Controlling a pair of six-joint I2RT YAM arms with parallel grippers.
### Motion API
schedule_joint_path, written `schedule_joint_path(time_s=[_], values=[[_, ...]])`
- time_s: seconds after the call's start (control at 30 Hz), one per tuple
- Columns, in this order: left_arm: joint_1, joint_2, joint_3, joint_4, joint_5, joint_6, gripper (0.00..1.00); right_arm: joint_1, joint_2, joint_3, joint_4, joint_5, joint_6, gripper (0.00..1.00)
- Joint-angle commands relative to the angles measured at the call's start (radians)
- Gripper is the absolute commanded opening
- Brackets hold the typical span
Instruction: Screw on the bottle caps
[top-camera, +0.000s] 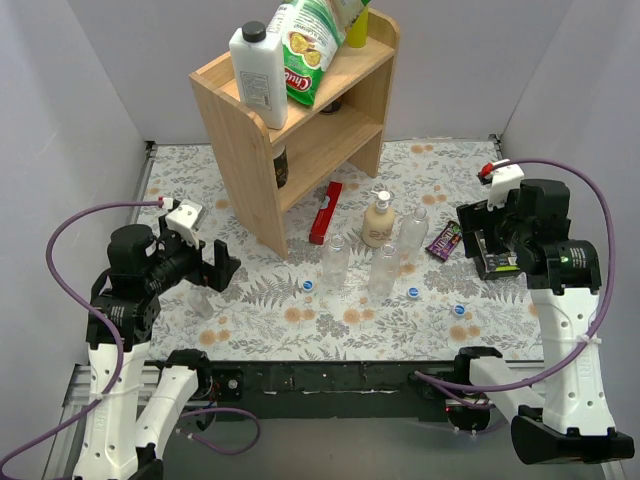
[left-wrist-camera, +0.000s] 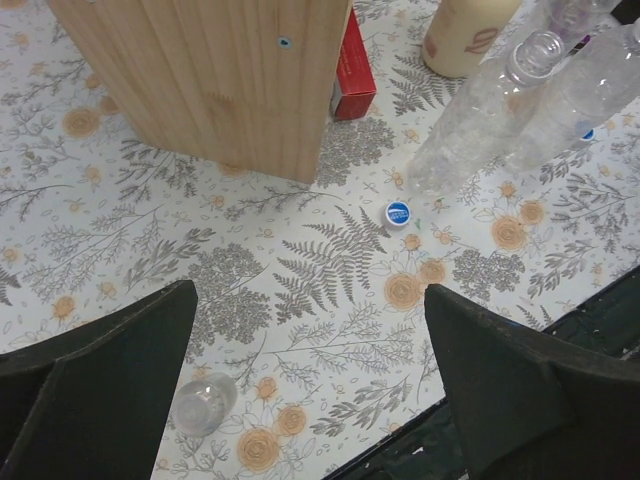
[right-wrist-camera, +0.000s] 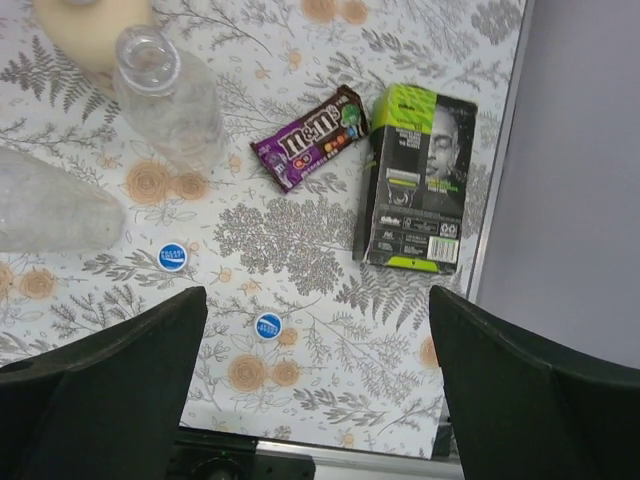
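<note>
Three clear bottles (top-camera: 333, 260) (top-camera: 384, 268) (top-camera: 413, 234) stand uncapped mid-table. Three blue caps lie flat on the cloth: one left of the bottles (top-camera: 308, 285), one in front of them (top-camera: 412, 292), one further right (top-camera: 458, 310). My left gripper (top-camera: 215, 268) is open and empty, hovering left of the bottles; its view (left-wrist-camera: 310, 330) shows two caps (left-wrist-camera: 398, 212) and three bottles (left-wrist-camera: 480, 110) (left-wrist-camera: 575, 95). My right gripper (top-camera: 480, 240) is open and empty at the right; its view (right-wrist-camera: 318, 320) shows two caps (right-wrist-camera: 172, 257) (right-wrist-camera: 268, 325) and two bottles (right-wrist-camera: 170, 100) (right-wrist-camera: 50, 215).
A wooden shelf (top-camera: 300, 130) at the back holds a white jug (top-camera: 258, 75) and a snack bag (top-camera: 305, 50). A red box (top-camera: 326, 212) and beige soap bottle (top-camera: 378, 222) sit behind the bottles. A candy bag (right-wrist-camera: 310, 150) and green-black box (right-wrist-camera: 418, 180) lie right. A small clear round object (left-wrist-camera: 205, 403) lies under my left gripper.
</note>
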Motion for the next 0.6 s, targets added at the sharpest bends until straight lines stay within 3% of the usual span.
schedule_joint_path(time_s=[0.0,0.13,0.23,0.33,0.43,0.57], values=[[0.006,0.012,0.003,0.009,0.08,-0.04,0.98,0.0,0.025,0.141,0.012,-0.18,-0.16,0.98],[0.007,0.016,0.02,0.013,0.126,-0.063,0.98,0.0,0.11,0.263,-0.045,-0.533,-0.305,0.97],[0.006,0.025,0.028,0.016,0.172,-0.051,0.98,0.017,0.24,0.378,-0.063,-0.641,-0.244,0.92],[0.006,0.025,-0.004,0.026,0.194,-0.025,0.98,0.092,0.389,0.508,-0.108,-0.65,-0.225,0.89],[0.007,0.017,-0.032,0.03,0.185,0.015,0.98,0.217,0.474,0.572,-0.105,-0.565,-0.279,0.9],[0.045,0.061,-0.046,0.073,0.172,0.037,0.98,0.392,0.549,0.548,-0.073,-0.472,-0.391,0.87]])
